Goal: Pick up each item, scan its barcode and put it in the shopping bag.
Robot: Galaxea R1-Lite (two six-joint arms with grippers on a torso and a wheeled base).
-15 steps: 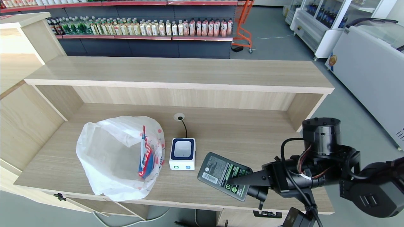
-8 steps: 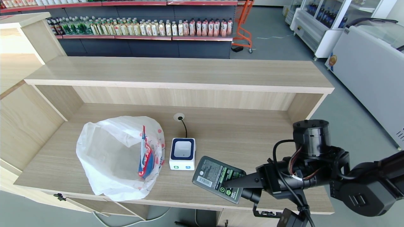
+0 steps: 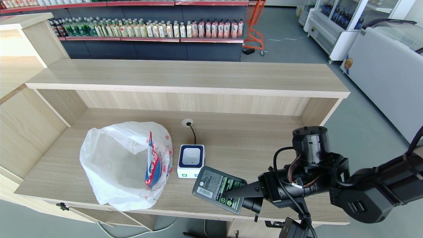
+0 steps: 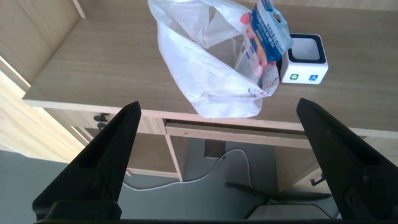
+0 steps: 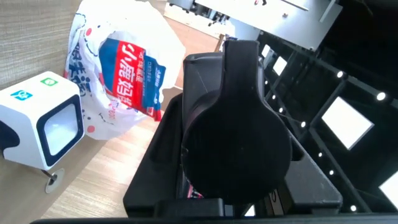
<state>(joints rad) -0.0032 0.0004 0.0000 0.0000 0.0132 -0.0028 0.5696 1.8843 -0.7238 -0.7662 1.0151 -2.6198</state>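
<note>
Well, my right gripper point(image 3: 239, 196) is clamped on a dark flat packet point(image 3: 219, 190), which sticks out from the fingertips toward 9 o'clock. It sits tilted over the counter's point(image 3: 251, 138) front edge. There is bare wood from 12 to 2 o'clock of the gripper, up to the counter's raised back wall. Toward 6 o'clock the top ends almost at once.

The packet's far corner is just beside the white scanner point(image 3: 191, 161), at about 10 o'clock from the packet. I cannot tell whether they touch. The scanner's cable point(image 3: 192, 134) runs off toward 12. The shopping bag point(image 3: 122, 165) stands open at the scanner's 9 o'clock, with a red-and-blue snack pack point(image 3: 153, 165) upright inside.

The packet's face shows a white barcode patch at the bag-side corner and green blocks of print, too small to read.

My left gripper point(image 4: 217, 155) hangs in front of the counter's near edge, jaws spread wide, holding nothing.
</note>
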